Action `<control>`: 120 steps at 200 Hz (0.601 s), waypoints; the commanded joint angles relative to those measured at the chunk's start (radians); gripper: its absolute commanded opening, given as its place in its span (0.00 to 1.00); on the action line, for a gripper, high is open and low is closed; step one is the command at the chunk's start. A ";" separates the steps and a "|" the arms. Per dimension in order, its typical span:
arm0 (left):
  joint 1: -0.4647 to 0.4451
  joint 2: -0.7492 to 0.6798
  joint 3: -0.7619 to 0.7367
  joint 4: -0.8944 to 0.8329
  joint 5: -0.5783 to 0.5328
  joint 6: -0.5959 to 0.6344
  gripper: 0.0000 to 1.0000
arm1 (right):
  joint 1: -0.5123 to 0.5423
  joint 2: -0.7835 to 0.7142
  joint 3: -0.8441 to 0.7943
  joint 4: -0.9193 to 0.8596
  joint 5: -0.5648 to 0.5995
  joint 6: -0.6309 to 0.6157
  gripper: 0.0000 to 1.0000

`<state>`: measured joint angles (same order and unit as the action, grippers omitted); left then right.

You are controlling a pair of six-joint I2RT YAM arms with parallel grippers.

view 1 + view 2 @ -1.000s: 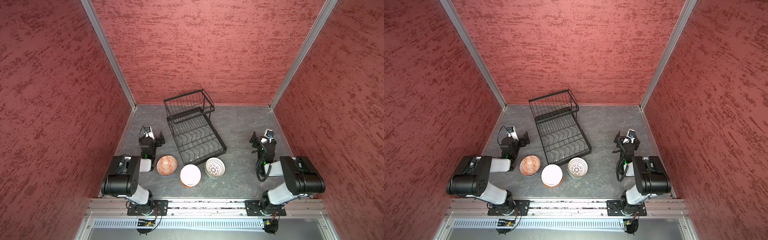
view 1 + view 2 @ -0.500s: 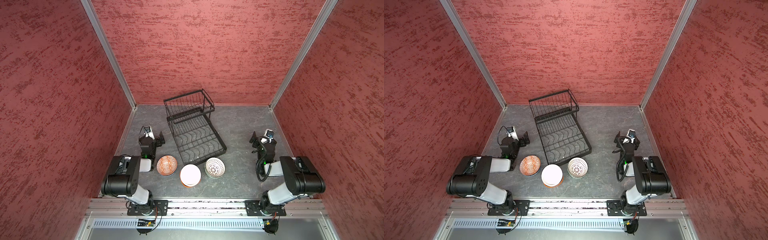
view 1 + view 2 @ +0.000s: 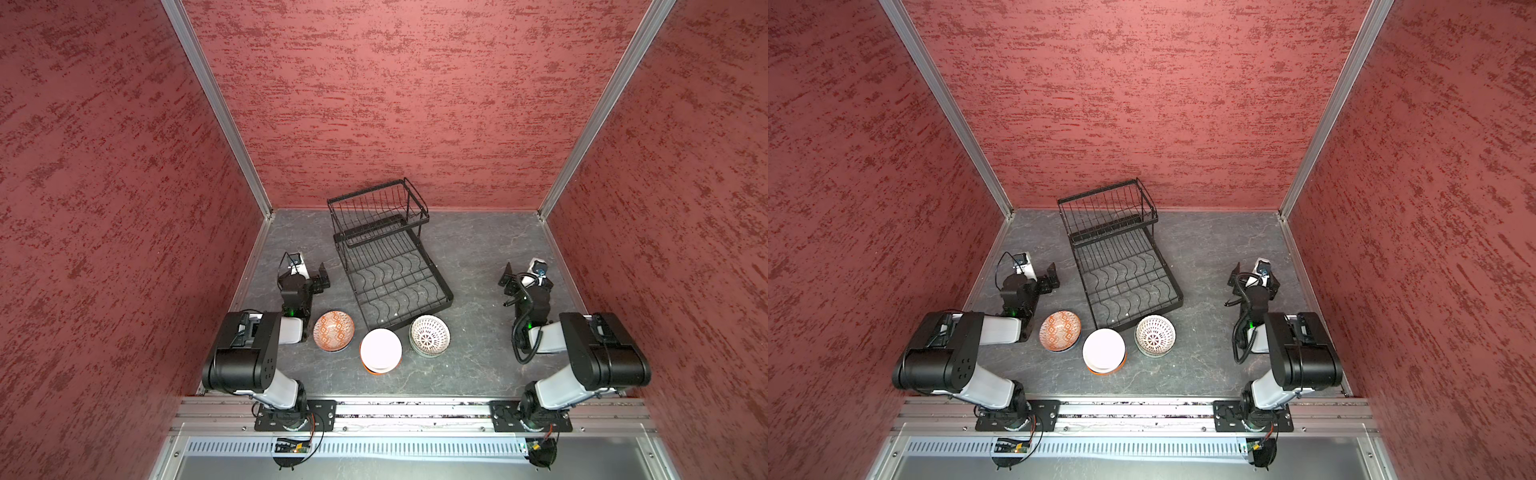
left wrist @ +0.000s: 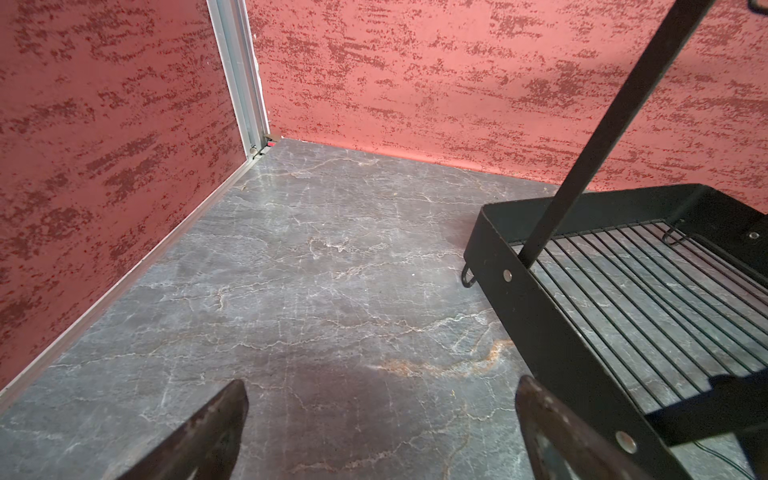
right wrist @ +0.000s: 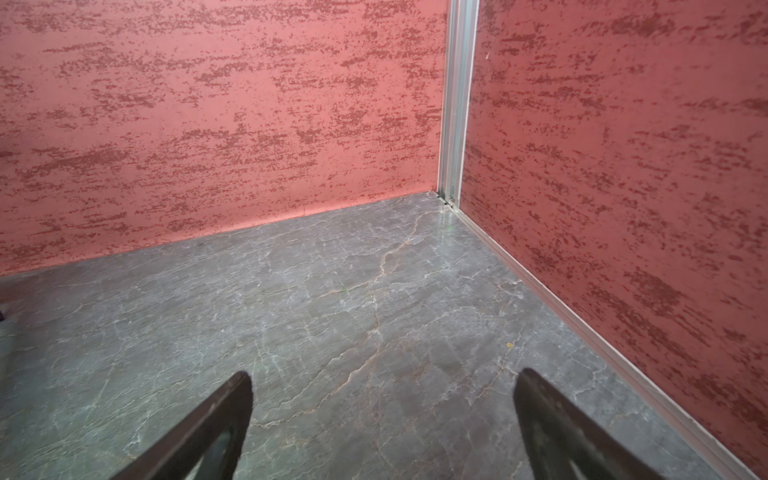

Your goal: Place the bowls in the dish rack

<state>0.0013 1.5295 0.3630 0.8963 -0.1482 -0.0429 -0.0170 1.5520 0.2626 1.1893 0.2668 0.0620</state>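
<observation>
We see the left gripper (image 3: 323, 276) and right gripper (image 3: 506, 277) spread wide, empty, flanking the black wire two-tier dish rack (image 3: 382, 230), with round ceramic bowls (image 3: 380, 349), terracotta-patterned, plain white and lattice-patterned, at its near end.

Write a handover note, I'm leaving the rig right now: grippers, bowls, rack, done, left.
Left gripper: open, holding nothing, beside the dish rack.
Right gripper: open, holding nothing, over bare table.
Bowls: terracotta-patterned bowl, white bowl atop an orange bowl, and white patterned bowl sit on the table before the rack.
Done: no bowl loaded.
Left: load all of them.
</observation>
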 commanded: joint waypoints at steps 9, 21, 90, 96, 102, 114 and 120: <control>-0.035 -0.037 -0.034 0.066 -0.039 0.046 0.99 | 0.000 -0.125 0.042 -0.163 -0.015 -0.014 0.99; -0.042 -0.035 -0.043 0.089 -0.048 0.051 0.99 | 0.000 -0.180 0.091 -0.297 -0.002 -0.018 0.99; -0.045 -0.167 0.040 -0.178 -0.027 0.066 1.00 | 0.028 -0.457 0.203 -0.738 -0.037 0.060 0.99; -0.048 -0.190 0.058 -0.221 -0.038 0.067 0.99 | 0.034 -0.474 0.217 -0.777 -0.038 0.079 0.99; -0.054 -0.210 0.069 -0.253 -0.048 0.067 0.99 | 0.038 -0.490 0.229 -0.816 -0.038 0.096 0.99; -0.069 -0.252 0.096 -0.333 -0.073 0.054 0.99 | 0.048 -0.514 0.255 -0.892 -0.036 0.131 0.99; -0.079 -0.269 0.115 -0.388 -0.090 0.039 0.99 | 0.052 -0.525 0.276 -0.940 -0.034 0.156 0.99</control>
<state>-0.0509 1.3289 0.4126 0.7197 -0.1917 0.0067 0.0158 1.0721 0.4709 0.4850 0.2481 0.1249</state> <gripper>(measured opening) 0.994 0.989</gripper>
